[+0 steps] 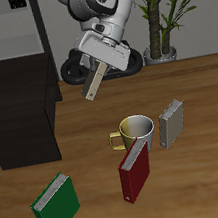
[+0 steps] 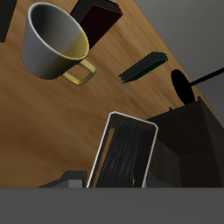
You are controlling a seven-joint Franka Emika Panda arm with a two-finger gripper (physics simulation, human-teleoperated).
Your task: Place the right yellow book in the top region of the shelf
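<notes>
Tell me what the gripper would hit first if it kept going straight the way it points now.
Probably bare table, between the shelf and the mug. The gripper, its jaws shut on the right yellow book, tilts downward; depth is unclear, so the book's lower end would touch first.

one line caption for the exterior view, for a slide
Gripper holds the right yellow book aloft beside the shelf.

White-and-grey rounded arm (image 1: pixel 93 7) — seemingly black joints

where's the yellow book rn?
In the gripper, held tilted in the air: the yellow book hangs above the table between the shelf and the mug, not yet over the shelf top.
</notes>
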